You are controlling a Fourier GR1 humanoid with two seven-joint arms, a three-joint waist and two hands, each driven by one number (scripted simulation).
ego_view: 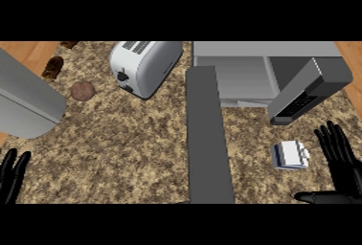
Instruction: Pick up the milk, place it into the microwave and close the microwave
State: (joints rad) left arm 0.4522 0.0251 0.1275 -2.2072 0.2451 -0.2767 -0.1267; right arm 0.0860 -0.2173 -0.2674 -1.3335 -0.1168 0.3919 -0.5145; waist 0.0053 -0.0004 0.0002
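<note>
No text, label or number can be read anywhere.

- Even, fairly bright light covers the speckled brown stone countertop [134, 139], with no glare.
- The shiny silver toaster [143, 66] shows soft highlights.
- Shadows are faint; the open grey microwave [247, 76] looks slightly darker inside.

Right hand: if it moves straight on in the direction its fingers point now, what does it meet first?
Probably the microwave near its keypad side. The right hand points up-view, passing right of the milk; height is unclear.
</note>
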